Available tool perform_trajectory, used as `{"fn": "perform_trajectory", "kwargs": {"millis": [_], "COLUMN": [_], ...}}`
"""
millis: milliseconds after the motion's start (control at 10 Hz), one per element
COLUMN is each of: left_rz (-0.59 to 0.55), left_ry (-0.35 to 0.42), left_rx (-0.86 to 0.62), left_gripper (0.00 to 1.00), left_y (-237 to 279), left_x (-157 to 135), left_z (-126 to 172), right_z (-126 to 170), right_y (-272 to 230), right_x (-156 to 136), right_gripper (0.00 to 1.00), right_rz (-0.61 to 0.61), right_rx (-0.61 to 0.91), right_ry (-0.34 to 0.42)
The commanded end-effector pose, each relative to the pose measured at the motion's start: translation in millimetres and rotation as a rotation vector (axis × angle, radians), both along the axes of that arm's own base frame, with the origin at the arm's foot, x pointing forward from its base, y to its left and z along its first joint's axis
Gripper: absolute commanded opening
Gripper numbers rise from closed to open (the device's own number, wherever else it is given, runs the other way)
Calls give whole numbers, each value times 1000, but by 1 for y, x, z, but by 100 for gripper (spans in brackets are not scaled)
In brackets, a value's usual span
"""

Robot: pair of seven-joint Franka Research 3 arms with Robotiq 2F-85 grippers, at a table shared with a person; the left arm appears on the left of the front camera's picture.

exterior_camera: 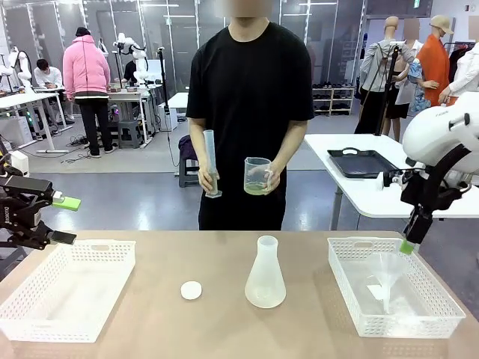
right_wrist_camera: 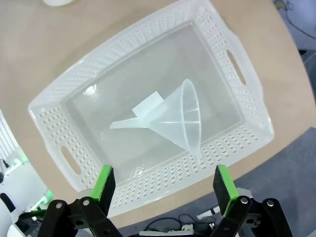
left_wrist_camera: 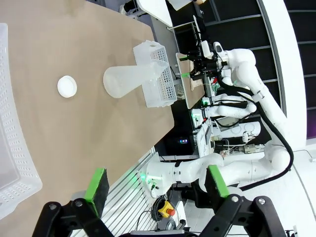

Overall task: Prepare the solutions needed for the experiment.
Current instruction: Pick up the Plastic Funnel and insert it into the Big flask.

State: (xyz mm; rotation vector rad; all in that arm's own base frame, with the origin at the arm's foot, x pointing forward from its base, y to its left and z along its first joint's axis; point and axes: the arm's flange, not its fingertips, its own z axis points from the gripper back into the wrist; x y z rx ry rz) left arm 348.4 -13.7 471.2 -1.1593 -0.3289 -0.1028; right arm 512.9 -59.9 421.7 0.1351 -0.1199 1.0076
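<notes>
A busy workshop lies behind the tan table (exterior_camera: 187, 333). Beyond the conical flask (exterior_camera: 265, 275) a person stands with forearms bent at waist height. One hand (exterior_camera: 206, 179) holds a measuring cylinder (exterior_camera: 210, 158), the other hand (exterior_camera: 271, 178) a beaker (exterior_camera: 257, 168). The solutions (exterior_camera: 256, 190) seem to be the shallow pale yellow layer in that beaker, well apart from both grippers. Far left of the flask, the left gripper (exterior_camera: 66, 221) hovers with its jaws spread and empty. Right of the flask, the right gripper (exterior_camera: 408, 244) points down over a basket (exterior_camera: 340, 284) holding a funnel (right_wrist_camera: 173, 118), its jaws also wide and empty.
</notes>
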Motion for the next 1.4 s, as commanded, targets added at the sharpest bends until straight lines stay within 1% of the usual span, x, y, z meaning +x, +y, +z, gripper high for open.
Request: {"fn": "perform_trajectory", "kwargs": {"millis": [0, 100, 200, 400, 600, 700, 1000, 1100, 1200, 1300], "left_rz": [0, 0, 0, 0, 0, 0, 0, 0, 0, 0], "left_ry": [0, 0, 0, 0, 0, 0, 0, 0, 0, 0], "left_rx": [-24, -24, -24, -24, -24, -24, -24, -24, -24, -24], "left_gripper": [100, 100, 100, 100, 100, 100, 100, 100, 100, 100], "left_y": [-2, -2, -2, -2, -2, -2, -2, -2, -2, -2], "left_x": [1, 1, 1, 1, 1, 1, 1, 1, 1, 1], "left_z": [3, 3, 3, 3, 3, 3, 3, 3, 3, 3], "right_z": [-11, -21, -30, -45, -59, -64, -75, -77, -80, -82], "right_y": [-6, -5, -5, -8, -12, -15, -24, -26, -28, -27], "right_x": [19, 24, 29, 41, 51, 56, 65, 66, 68, 69], "right_gripper": [100, 100, 100, 100, 100, 100, 100, 95, 84, 75], "right_rz": [75, 116, 151, 193, 234, 267, 314, 311, 300, 290], "right_rx": [26, 34, 40, 49, 52, 81, 187, 228, 238, 244], "right_ry": [43, 68, 71, 118, 130, 151, 203, 218, 236, 255]}}
